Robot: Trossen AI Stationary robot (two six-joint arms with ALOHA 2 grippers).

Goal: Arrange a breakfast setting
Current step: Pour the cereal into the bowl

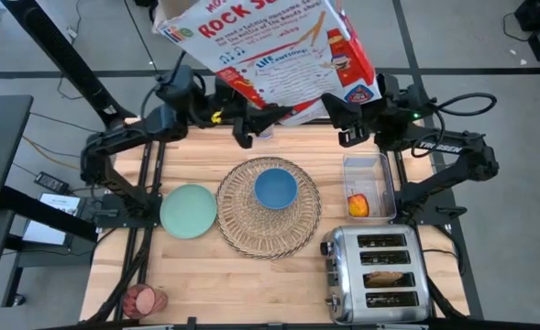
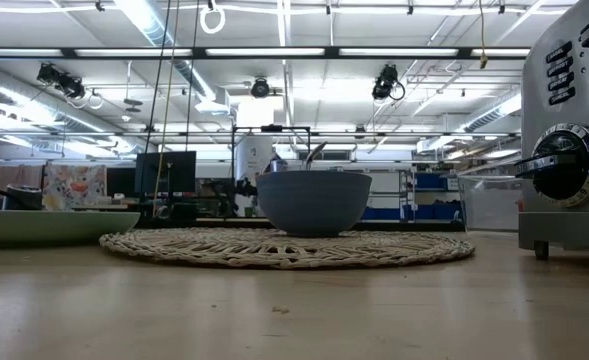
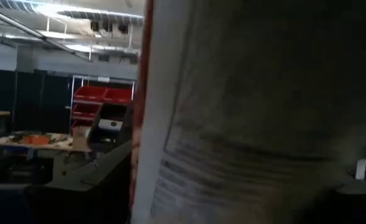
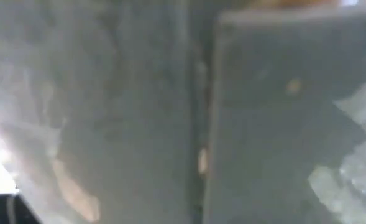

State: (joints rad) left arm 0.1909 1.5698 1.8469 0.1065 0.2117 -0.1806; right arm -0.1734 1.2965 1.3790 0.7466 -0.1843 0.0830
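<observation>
obstacles: cereal box [image 1: 270,55] (far edge), toaster [image 1: 378,273] | free: near-centre table [image 1: 251,284]

The table is seen from straight above in the high view. In the low view it is seen level from tabletop height, toward the room behind. The placemat [image 1: 269,206] [image 2: 286,246] and blue bowl [image 1: 276,188] [image 2: 314,202] are shared by both. Both wrist views are blocked at close range by a cereal box [image 1: 265,50] [image 3: 263,118].
</observation>
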